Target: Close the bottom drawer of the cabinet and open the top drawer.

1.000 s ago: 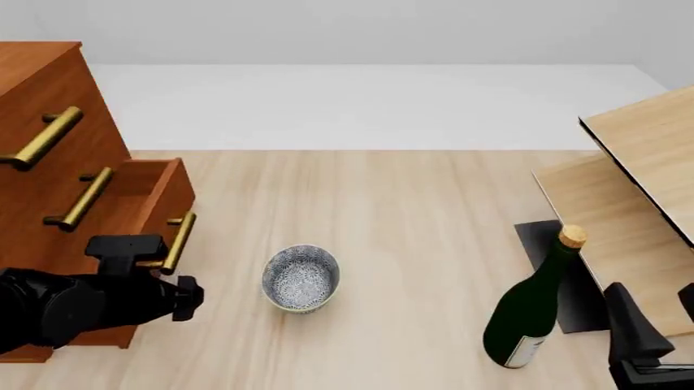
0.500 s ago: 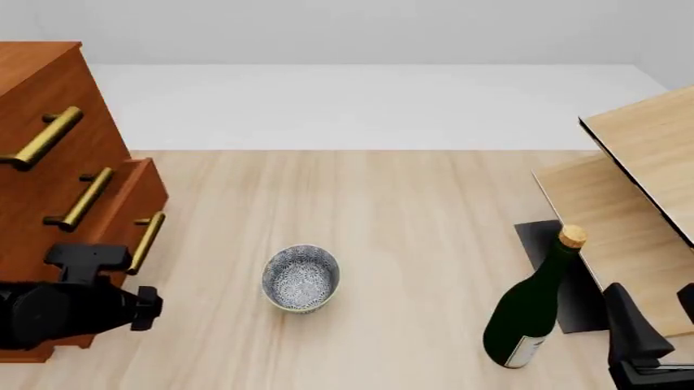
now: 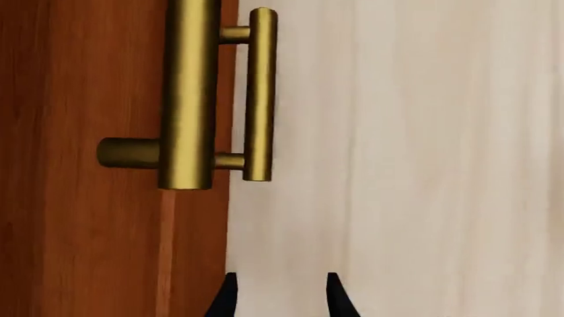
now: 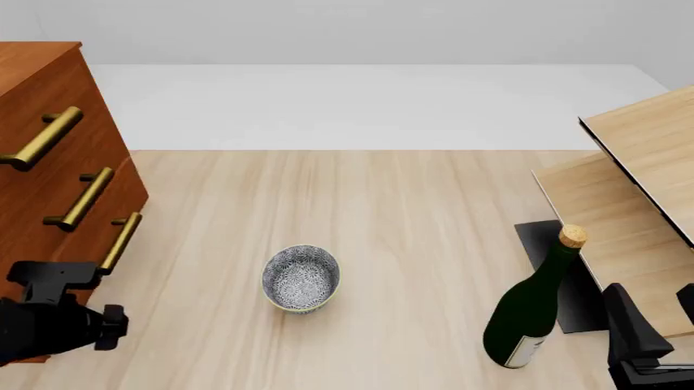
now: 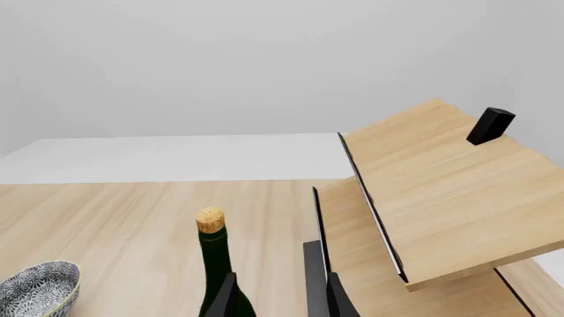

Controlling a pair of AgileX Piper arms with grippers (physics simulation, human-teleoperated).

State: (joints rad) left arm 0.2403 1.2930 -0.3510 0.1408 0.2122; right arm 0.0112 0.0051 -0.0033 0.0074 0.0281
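The cabinet (image 4: pixel 44 203) stands at the table's left edge, its three drawer fronts facing right. The bottom drawer (image 4: pixel 117 242) sits flush with the fronts above it. The top drawer (image 4: pixel 49 93) is pushed in too, its brass handle sticking out. My left gripper (image 4: pixel 97 319) hovers at the near left, just off the cabinet's lower front corner, open and holding nothing. In the left wrist view the gripper (image 3: pixel 279 300) points along the cabinet face (image 3: pixel 88 231), past two brass handles. My right gripper (image 4: pixel 658 313) rests open at the near right, also seen as the gripper (image 5: pixel 280 297) in its wrist view.
A patterned bowl (image 4: pixel 301 278) sits near the table's middle. A dark green corked bottle (image 4: pixel 531 313) stands at the right on the table, just left of my right gripper. A pale wooden rack (image 4: pixel 639 179) fills the right side.
The bottom drawer has slid in from well pulled out to flush with the cabinet. My left gripper has moved left and nearer along with it. The right arm has not moved.
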